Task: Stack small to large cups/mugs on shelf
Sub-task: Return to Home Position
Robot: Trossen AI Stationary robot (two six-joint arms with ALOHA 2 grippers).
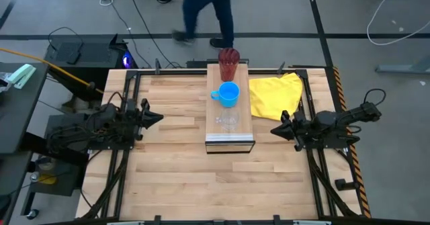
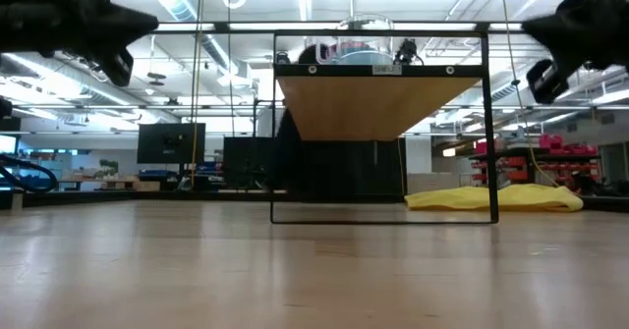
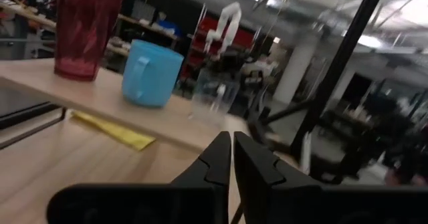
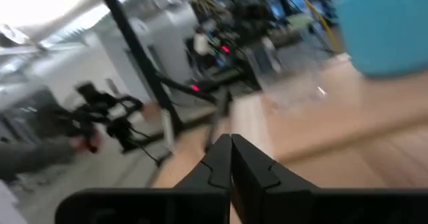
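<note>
On the shelf (image 1: 230, 139): you see the clear glass cup (image 1: 228, 121) at the near end, the blue mug (image 1: 229, 94) mid-board and the red tumbler (image 1: 228, 62) at the far end, all upright.
Left gripper (image 1: 158, 117): toward the table's (image 1: 175, 178) left edge, fingers together, empty.
Right gripper (image 1: 274, 129): toward the right edge, fingers together, empty.

No text, label, brand or number is legible on anything here
</note>
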